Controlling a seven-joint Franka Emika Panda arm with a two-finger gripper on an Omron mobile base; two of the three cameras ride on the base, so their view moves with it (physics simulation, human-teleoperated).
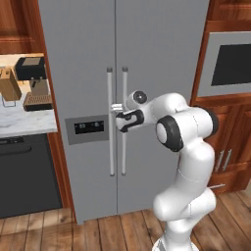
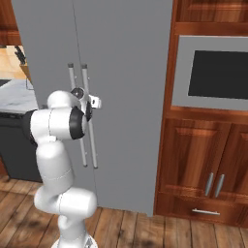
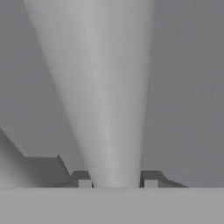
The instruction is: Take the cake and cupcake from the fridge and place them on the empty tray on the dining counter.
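In the left base view the gripper (image 1: pixel 116 110) is clamped on the right door handle (image 1: pixel 110 127) of the closed fridge (image 1: pixel 162 59). In the right base view it (image 2: pixel 97 102) grips the same handle (image 2: pixel 71 87). In the hand view the handle (image 3: pixel 105 87) sits between the fingertips (image 3: pixel 84 183).

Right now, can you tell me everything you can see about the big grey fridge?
The fridge is tall, plain grey and looks like smooth metal. It has two doors, both shut, with a thin seam between them. Two long upright bar handles stand side by side at the seam, and a dark display panel sits on the left door. It stands on the wooden floor between wood cabinets. The robot's jaws are shut on one handle.
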